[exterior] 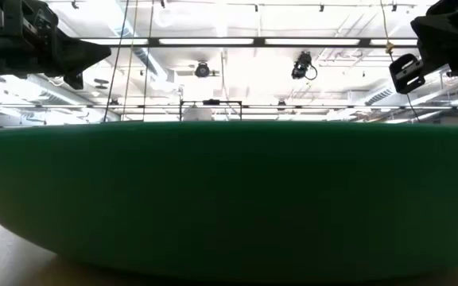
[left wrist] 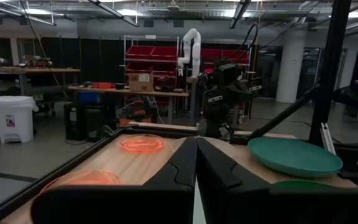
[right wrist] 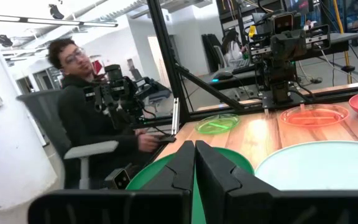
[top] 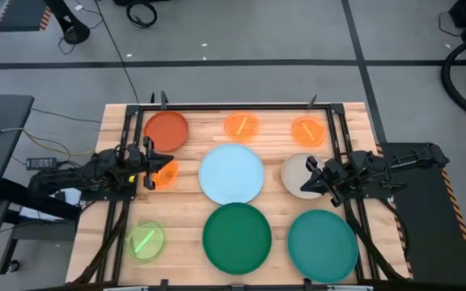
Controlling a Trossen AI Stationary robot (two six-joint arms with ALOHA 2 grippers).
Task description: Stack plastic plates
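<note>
Nine plates lie flat on the wooden table. The rust-red plate point(top: 166, 129) and two orange plates point(top: 241, 125) point(top: 307, 129) are along the far edge. The light blue plate point(top: 230, 174) sits in the middle, and the beige plate point(top: 296, 168) is to its right. Lime green point(top: 146, 241), dark green point(top: 236, 236) and teal point(top: 322, 245) plates line the near edge. My left gripper point(top: 157, 162) is shut and hovers over the third orange plate point(top: 167, 175). My right gripper point(top: 307, 183) is shut and hovers over the beige plate, partly hiding it.
A black frame point(top: 233, 107) borders the table. A person point(right wrist: 86, 118) sits in a chair beyond the table's near edge. In the low view the dark green plate point(exterior: 229, 199) fills the foreground, and both grippers point(exterior: 62, 52) point(exterior: 420, 56) show high above it.
</note>
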